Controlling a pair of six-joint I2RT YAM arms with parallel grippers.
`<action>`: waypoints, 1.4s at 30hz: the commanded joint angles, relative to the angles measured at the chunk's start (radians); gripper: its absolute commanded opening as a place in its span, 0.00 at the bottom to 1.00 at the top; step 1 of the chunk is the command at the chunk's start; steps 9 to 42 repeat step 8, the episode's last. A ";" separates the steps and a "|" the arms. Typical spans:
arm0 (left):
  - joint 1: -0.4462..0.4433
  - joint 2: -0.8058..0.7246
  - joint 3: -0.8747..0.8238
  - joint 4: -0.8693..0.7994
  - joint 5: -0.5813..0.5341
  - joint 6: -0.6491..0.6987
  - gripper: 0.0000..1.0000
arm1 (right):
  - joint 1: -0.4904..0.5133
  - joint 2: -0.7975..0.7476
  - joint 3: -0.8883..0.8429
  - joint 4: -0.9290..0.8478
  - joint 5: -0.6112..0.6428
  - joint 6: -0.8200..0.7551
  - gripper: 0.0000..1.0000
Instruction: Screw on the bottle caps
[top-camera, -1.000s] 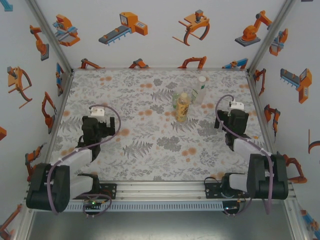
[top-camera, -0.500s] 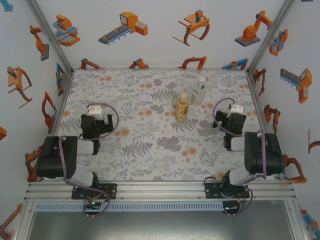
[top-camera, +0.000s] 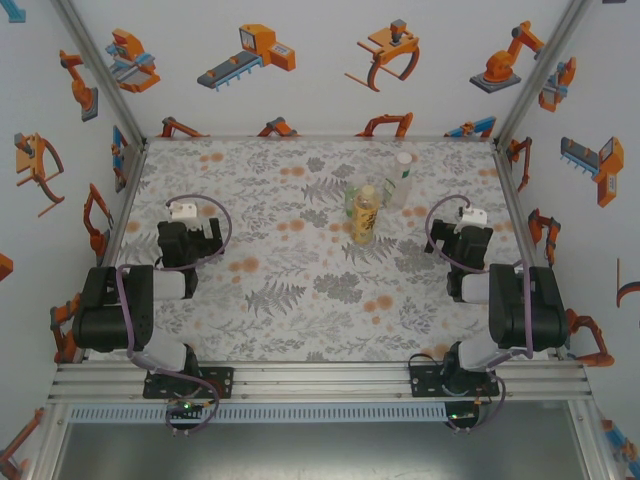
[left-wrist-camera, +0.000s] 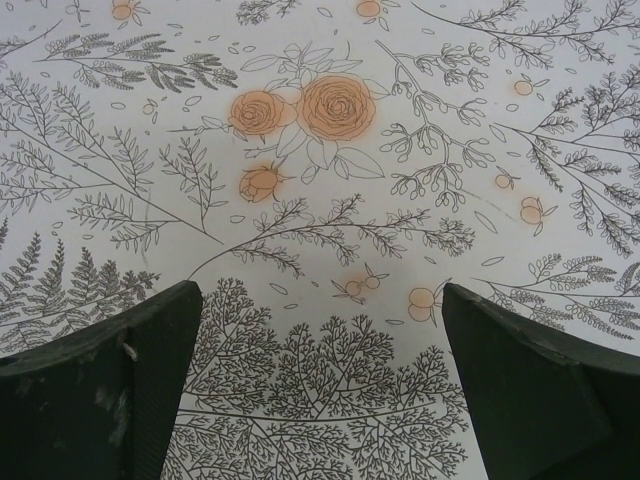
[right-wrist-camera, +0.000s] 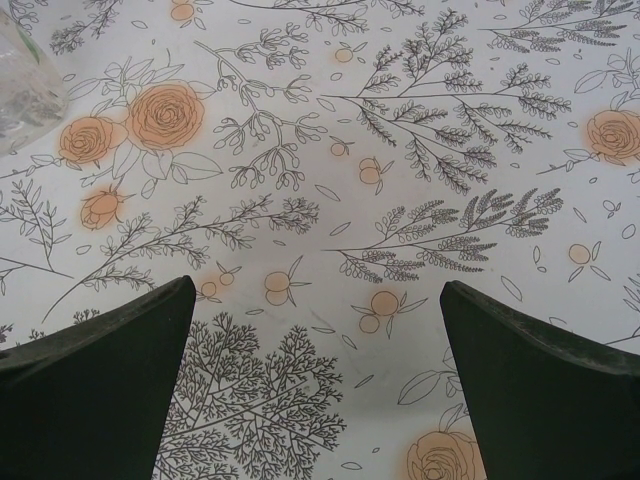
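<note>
Bottles (top-camera: 366, 214) block far centre; wide passage either side.

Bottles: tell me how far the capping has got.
Done: the three bottles stand upright on the table, far middle, and the tall one seems to wear a pale cap. The other two tops are too small to judge. In hand: nothing; the left end effector and right end effector are open and empty, away from the bottles. Left: at most, confirming those two caps.

a clear bottle (right-wrist-camera: 22, 85) is cut off by the top left corner of the right wrist view. seen from above, the yellow bottle (top-camera: 365, 215) partly hides the green bottle (top-camera: 353, 198).
</note>
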 joint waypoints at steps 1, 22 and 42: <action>0.007 -0.002 0.015 -0.007 -0.002 -0.023 0.97 | -0.006 0.000 0.011 0.034 -0.021 0.004 0.99; 0.007 -0.002 0.015 -0.006 0.000 -0.024 0.97 | -0.004 0.001 0.036 -0.013 -0.084 -0.025 0.99; 0.007 -0.002 0.015 -0.006 0.000 -0.024 0.97 | -0.004 0.001 0.036 -0.013 -0.084 -0.025 0.99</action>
